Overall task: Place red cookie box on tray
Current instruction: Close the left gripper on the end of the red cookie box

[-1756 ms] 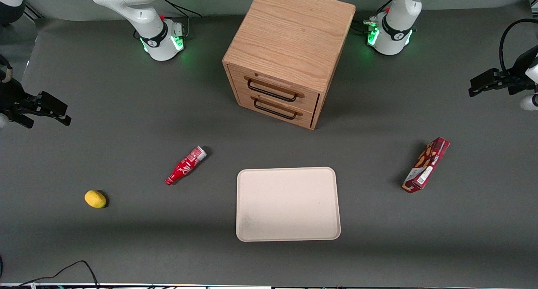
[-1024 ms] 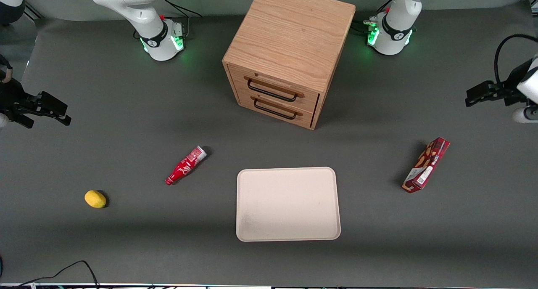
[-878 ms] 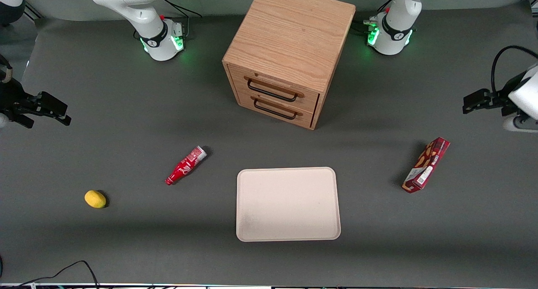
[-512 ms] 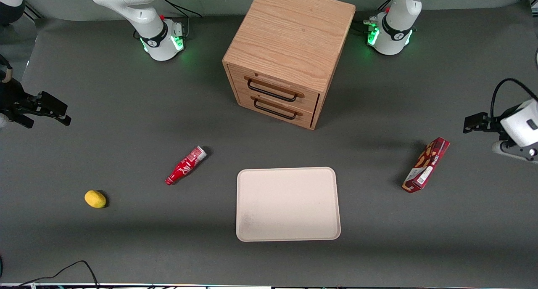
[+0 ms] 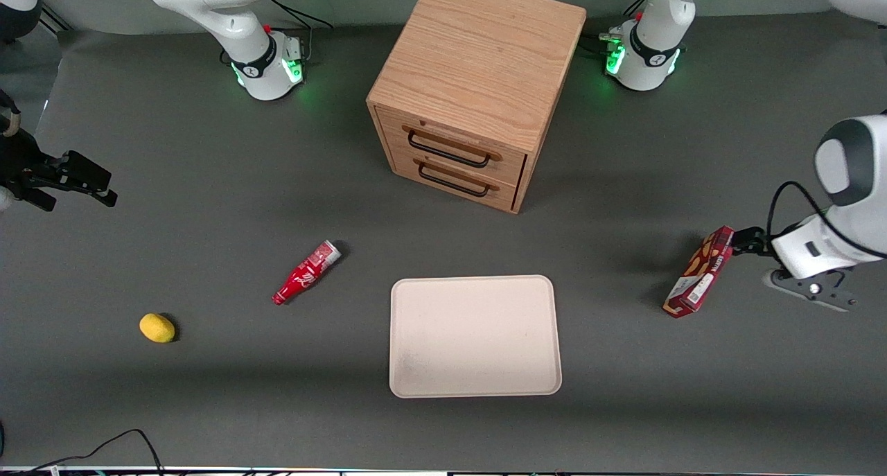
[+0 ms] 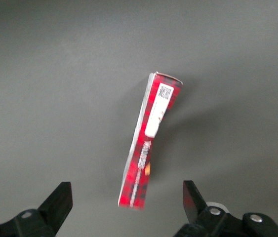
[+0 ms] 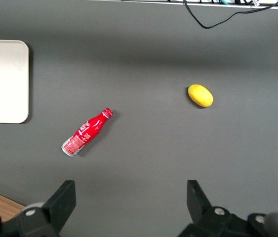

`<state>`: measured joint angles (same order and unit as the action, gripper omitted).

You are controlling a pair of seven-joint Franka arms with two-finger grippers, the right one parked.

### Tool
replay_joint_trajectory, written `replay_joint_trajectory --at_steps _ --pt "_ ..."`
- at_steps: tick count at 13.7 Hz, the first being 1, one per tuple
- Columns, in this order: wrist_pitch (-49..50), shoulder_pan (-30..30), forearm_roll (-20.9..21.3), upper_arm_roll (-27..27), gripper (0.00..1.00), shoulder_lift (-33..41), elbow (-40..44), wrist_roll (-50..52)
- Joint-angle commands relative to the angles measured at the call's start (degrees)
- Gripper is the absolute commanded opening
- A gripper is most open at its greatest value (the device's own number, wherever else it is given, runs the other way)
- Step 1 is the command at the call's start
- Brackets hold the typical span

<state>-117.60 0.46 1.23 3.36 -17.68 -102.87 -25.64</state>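
Note:
The red cookie box lies on the dark table toward the working arm's end, well apart from the tray. In the left wrist view the red cookie box shows its white label end farthest from the fingers. The cream tray sits near the front camera at the table's middle, with nothing on it; one end of the tray also shows in the right wrist view. My left gripper hovers at the box's end that is farther from the front camera. The gripper is open, its fingers spread wide to either side of that end, not touching it.
A wooden two-drawer cabinet stands at the table's middle, farther from the front camera than the tray. A small red bottle and a yellow lemon lie toward the parked arm's end. A black cable runs along the front edge.
My left gripper has travelled from the table's edge toward the front camera and turned downward, arriving over the box's end. The box and tray have not moved.

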Motion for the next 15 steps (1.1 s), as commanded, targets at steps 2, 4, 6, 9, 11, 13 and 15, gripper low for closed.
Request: replay_joint_trajectory --at_steps 2,4,6,9,11,13,15 --pt "-9.39 -0.81 -0.27 -0.02 1.0 -1.56 -6.2 -1.52" --pt "-12.29 -0.9 -0.27 -0.1 1.0 -1.92 -8.48 -1.52" --pt "-16.59 -0.99 -0.18 -0.1 1.0 -1.92 -11.55 -1.61" --pt "-21.08 -1.08 -0.18 -0.19 1.0 -2.97 -13.59 -1.61" --pt "-22.76 -1.08 -0.18 -0.19 1.0 -4.29 -13.68 -1.61" --pt "-24.95 -1.08 -0.18 -0.19 0.9 -4.82 -14.55 -1.61" --pt "-26.36 -1.08 -0.18 -0.19 0.48 -4.91 -15.17 -1.61"
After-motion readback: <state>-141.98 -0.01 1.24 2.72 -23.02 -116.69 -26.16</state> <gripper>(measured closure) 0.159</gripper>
